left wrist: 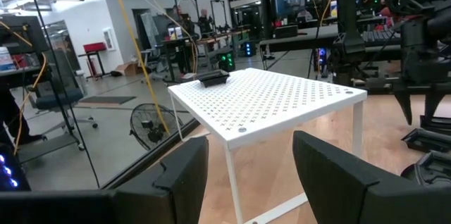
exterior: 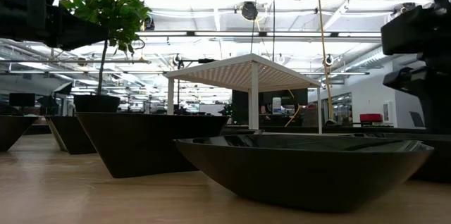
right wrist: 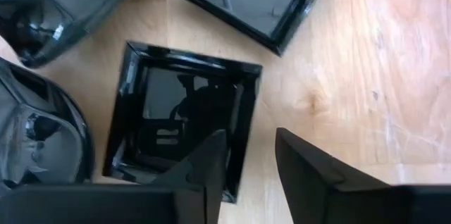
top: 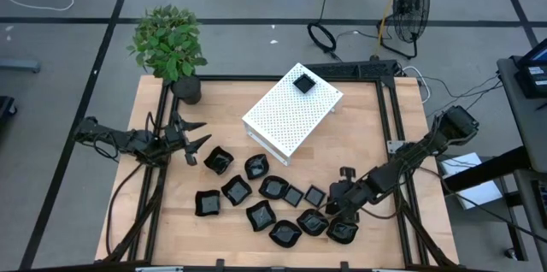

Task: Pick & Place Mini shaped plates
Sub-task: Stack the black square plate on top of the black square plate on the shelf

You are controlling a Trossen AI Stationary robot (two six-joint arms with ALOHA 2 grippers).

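**benchbot_fan:** Scanning from the left side across: the left gripper (top: pixel 195 136) hung over the table's left part near the potted plant (top: pixel 168 45), fingers spread wide and holding nothing, just waiting. Mid-table stood the white perforated box (top: pixel 291 111) with one small black dish (top: pixel 303 82) already on top. Below it, the mini shaped plates (top: pixel 273 208) lay scattered across the wood.

**gripnoob:** and the right one?

**benchbot_fan:** The right gripper (top: pixel 334 207) was down among the plates at the cluster's right end. From its wrist, the fingers (right wrist: pixel 211 164) straddled one rim of a small square plate (right wrist: pixel 180 118), parted, not clamped on it yet. I'd call that the pick step. Next move probably needed the fingers to pinch that wall squarely, then lift straight up, since neighbouring dishes sat just beside it.
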